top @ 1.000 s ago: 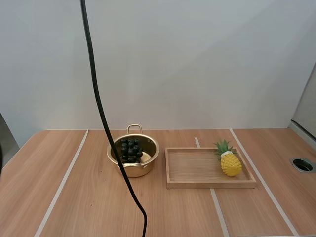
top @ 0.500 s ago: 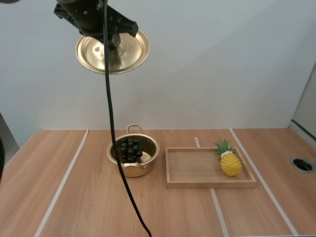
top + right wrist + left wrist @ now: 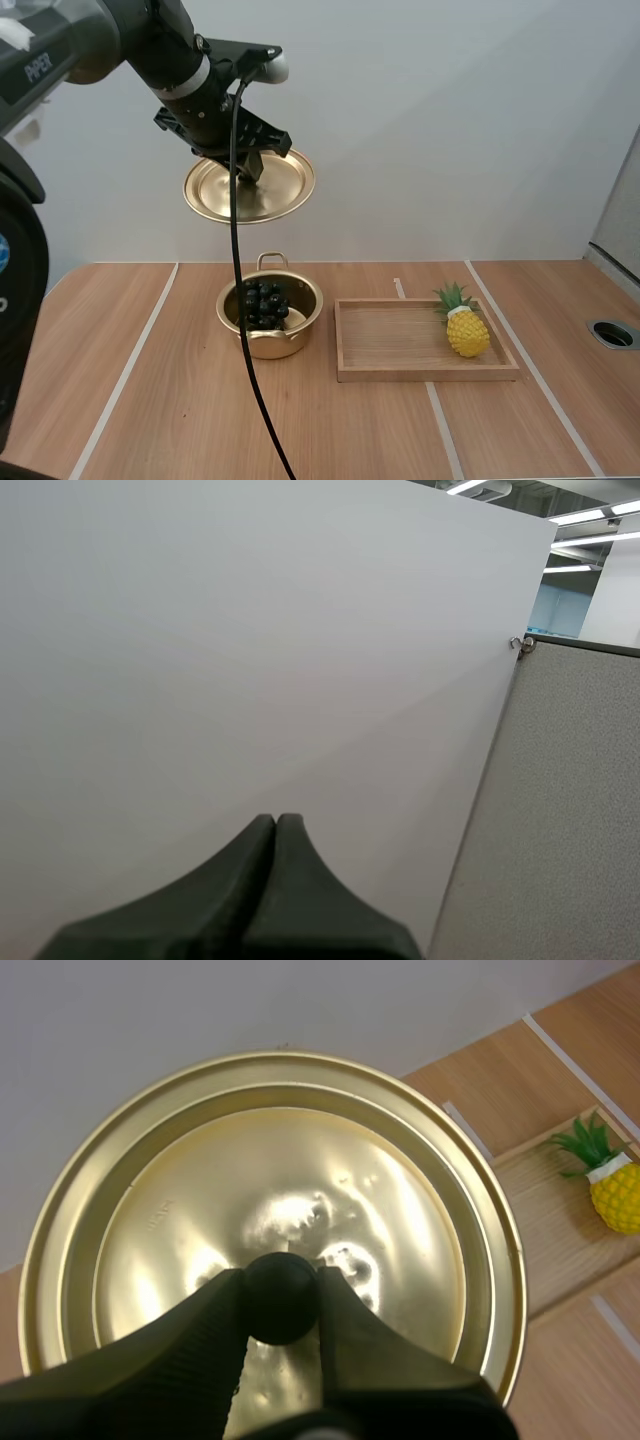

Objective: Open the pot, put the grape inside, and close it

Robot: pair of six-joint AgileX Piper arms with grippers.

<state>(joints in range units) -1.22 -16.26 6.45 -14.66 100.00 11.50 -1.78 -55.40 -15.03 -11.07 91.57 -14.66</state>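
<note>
Your left gripper [image 3: 282, 1288] pinched the glossy gold lid [image 3: 300, 1150] by its round knob [image 3: 281, 1305]; the high view showed grapes [image 3: 264, 302] in the pot [image 3: 276, 346]; right gripper [image 3: 276, 822] pressed together.

Gold pot [image 3: 270, 330] — open, upright on the tabletop [image 3: 150, 400], loop handle at its far rim. Dark grapes [image 3: 265, 302] lie inside it. Gold lid [image 3: 275, 190] — aloft well above the pot, its black knob [image 3: 281, 1282] pinched in the left hand [image 3: 248, 168].
</note>
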